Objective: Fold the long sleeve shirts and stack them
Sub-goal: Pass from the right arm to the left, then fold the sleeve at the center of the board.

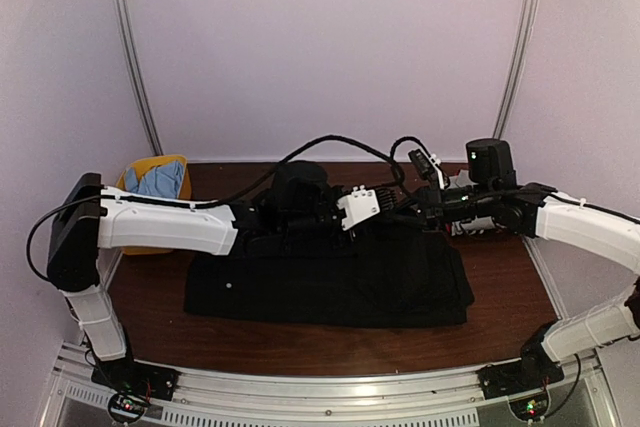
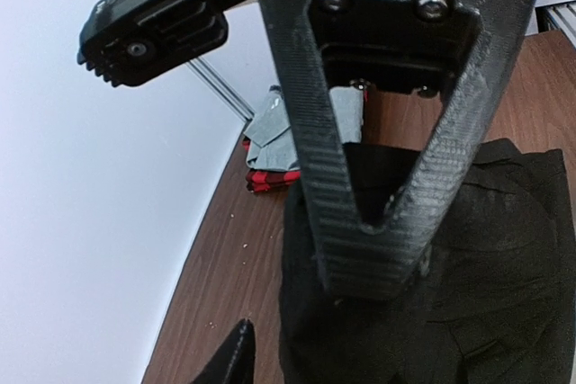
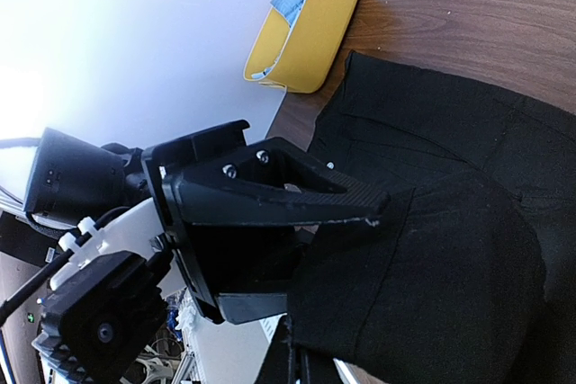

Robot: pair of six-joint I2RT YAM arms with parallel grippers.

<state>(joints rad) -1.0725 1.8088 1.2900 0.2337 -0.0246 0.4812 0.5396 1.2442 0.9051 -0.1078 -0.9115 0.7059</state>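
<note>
Table (image 1: pixel 510 317) w/ black shirt (image 1: pixel 330 282) spread wide across the middle, approx. a rectangle; we judge it partly folded, final folds not yet done. Yellow basket (image 3: pixel 315 33) at far-left corner, bluish cloth (image 1: pixel 160 182) inside. R gripper (image 3: pixel 360 222) closed, pinching a raised bunch of the black shirt at its far edge. L gripper (image 2: pixel 306 312) just beside it over the same edge; partly open; can't tell whether it has fabric. Grey cloth (image 2: pixel 270 128) far right on sth red (image 2: pixel 270 177), poss. the grey shirt, unsure. Small stack evident there.
</note>
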